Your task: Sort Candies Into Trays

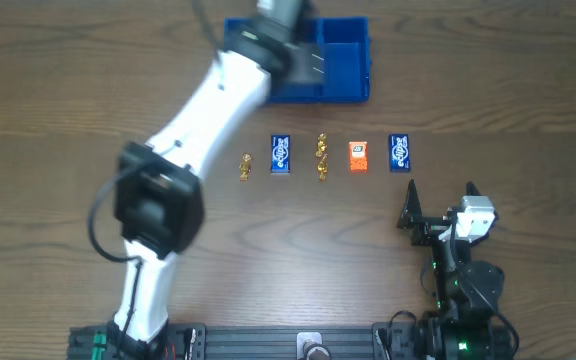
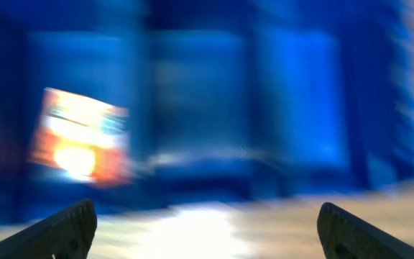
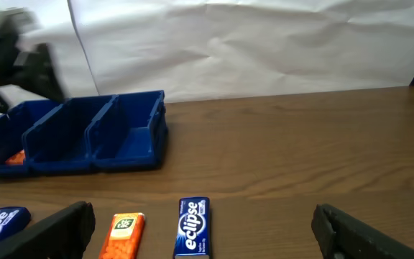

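Observation:
A blue three-compartment tray (image 1: pixel 346 60) stands at the table's far middle. My left gripper (image 1: pixel 280 22) hangs over its middle, open (image 2: pixel 207 241) with nothing between the fingers. Two orange packs lie in the tray, seen as an orange patch (image 3: pixel 16 157) in the left end compartment. In a row on the table lie a gold candy (image 1: pixel 246 166), a blue pack (image 1: pixel 282 154), two gold candies (image 1: pixel 322 158), an orange pack (image 1: pixel 358 156) and another blue pack (image 1: pixel 399 153). My right gripper (image 1: pixel 440 195) stands open nearer the front, short of the right blue pack (image 3: pixel 192 226).
The left arm (image 1: pixel 198 120) slants across the table from front left up to the tray. A white sheet (image 3: pixel 250 43) hangs behind the table's far edge. Bare wood lies right of the tray and left of the row.

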You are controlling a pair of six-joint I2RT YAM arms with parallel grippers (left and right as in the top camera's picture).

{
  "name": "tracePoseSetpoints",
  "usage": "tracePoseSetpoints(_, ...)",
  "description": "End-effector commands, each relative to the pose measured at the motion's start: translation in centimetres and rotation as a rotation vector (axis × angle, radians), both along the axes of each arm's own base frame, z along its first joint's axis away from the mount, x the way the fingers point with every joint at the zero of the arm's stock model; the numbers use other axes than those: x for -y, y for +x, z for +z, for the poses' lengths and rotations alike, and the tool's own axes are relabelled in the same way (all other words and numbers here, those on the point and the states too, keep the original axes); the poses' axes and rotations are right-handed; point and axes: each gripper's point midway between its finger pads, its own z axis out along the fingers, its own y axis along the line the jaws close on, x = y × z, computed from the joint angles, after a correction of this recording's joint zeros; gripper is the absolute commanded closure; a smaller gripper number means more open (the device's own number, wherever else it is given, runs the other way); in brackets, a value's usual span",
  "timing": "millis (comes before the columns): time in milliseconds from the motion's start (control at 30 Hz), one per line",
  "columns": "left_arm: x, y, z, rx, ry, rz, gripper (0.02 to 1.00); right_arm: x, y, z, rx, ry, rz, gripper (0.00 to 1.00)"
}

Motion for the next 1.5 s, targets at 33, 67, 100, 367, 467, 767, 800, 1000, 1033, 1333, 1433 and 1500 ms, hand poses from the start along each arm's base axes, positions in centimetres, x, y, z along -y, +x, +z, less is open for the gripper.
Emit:
tracePoseSetpoints(33, 10.1, -9.0, -0.4, -0.067, -0.049, -0.017, 0.047, -0.1, 0.0, -0.2, -0.001, -0.009, 0.004, 0.001)
tracePoseSetpoints(67, 11.1, -10.3, -1.7, -0.096, -0.036, -0.023, 0.056, -0.1, 0.0, -0.2, -0.001, -0.009, 0.004, 0.001)
tracePoseSetpoints(100, 12.2, -11.5, -2.9, -0.116, -0.023, -0.038, 0.06, -0.1, 0.0, -0.2, -0.001, -0.009, 0.004, 0.001)
tracePoseSetpoints(367, 13.2, -13.1, -7.1, -0.187, 0.0, 0.009, 0.108, -0.1, 0.0, -0.2, -0.001, -0.009, 0.004, 0.001)
tracePoseSetpoints(467, 12.5, -12.5, -7.5, -0.189, 0.011, 0.021, 0.121, -0.1, 0.0, -0.2, 0.0, -0.009, 0.004, 0.001)
tracePoseSetpoints(767, 11.5, -11.9, -11.3, -0.243, 0.066, -0.022, 0.176, -0.1, 0.0, -0.2, -0.001, -0.009, 0.004, 0.003)
tracePoseSetpoints(800, 11.5, -11.9, -11.4, -0.241, 0.07, -0.031, 0.187, -0.1, 0.0, -0.2, -0.001, -0.009, 0.004, 0.001)
tracePoseSetpoints(1000, 11.9, -11.8, -12.1, -0.235, 0.082, -0.072, 0.207, -0.1, 0.0, -0.2, -0.001, -0.009, 0.004, 0.001)
tracePoseSetpoints(1033, 11.9, -11.9, -12.5, -0.243, 0.084, -0.08, 0.209, -0.1, 0.0, -0.2, -0.001, -0.009, 0.005, 0.001)
tracePoseSetpoints(1333, 12.2, -12.5, -13.7, -0.261, 0.096, -0.091, 0.619, -0.1, 0.0, -0.2, -0.001, -0.009, 0.004, 0.001)
tracePoseSetpoints(1433, 12.3, -12.6, -13.7, -0.261, 0.097, -0.094, 0.713, -0.1, 0.0, -0.2, 0.0, -0.009, 0.004, 0.001)
tracePoseSetpoints(1500, 12.4, -12.7, -13.7, -0.258, 0.096, -0.096, 0.717, -0.1, 0.0, -0.2, -0.001, -0.009, 0.004, 0.001)
